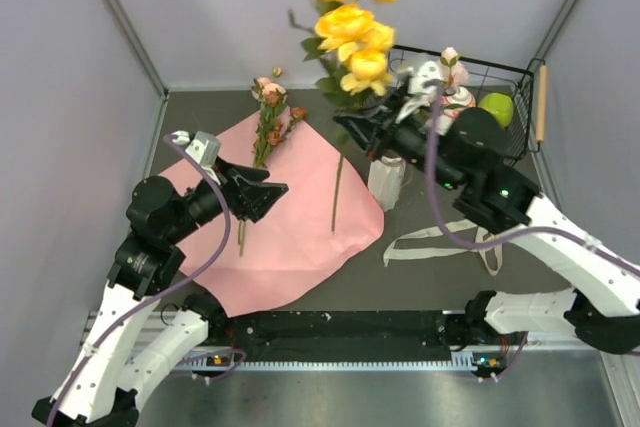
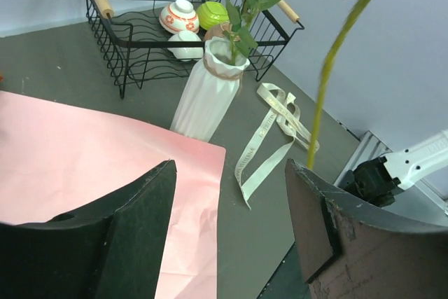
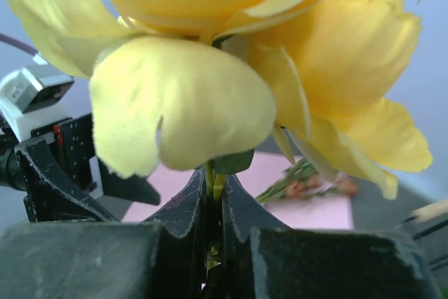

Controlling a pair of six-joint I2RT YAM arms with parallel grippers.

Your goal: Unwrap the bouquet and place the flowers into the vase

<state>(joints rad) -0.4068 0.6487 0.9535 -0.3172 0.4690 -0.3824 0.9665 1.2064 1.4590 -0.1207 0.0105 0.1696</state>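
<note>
The matte black right fingers point(image 3: 183, 211) are pressed together on the thin green stem of a spray of ruffled yellow fabric roses point(image 1: 352, 32), held upright just left of the ribbed white narrow-necked vase point(image 2: 206, 96). The vase stands on the dark worktop point(image 1: 450, 277) with a leafy stem in it. The left fingers point(image 2: 143, 222) stand apart, empty, above the smooth salmon-pink paper sheet point(image 1: 290, 227), where a pink-budded sprig point(image 1: 268, 122) lies.
</note>
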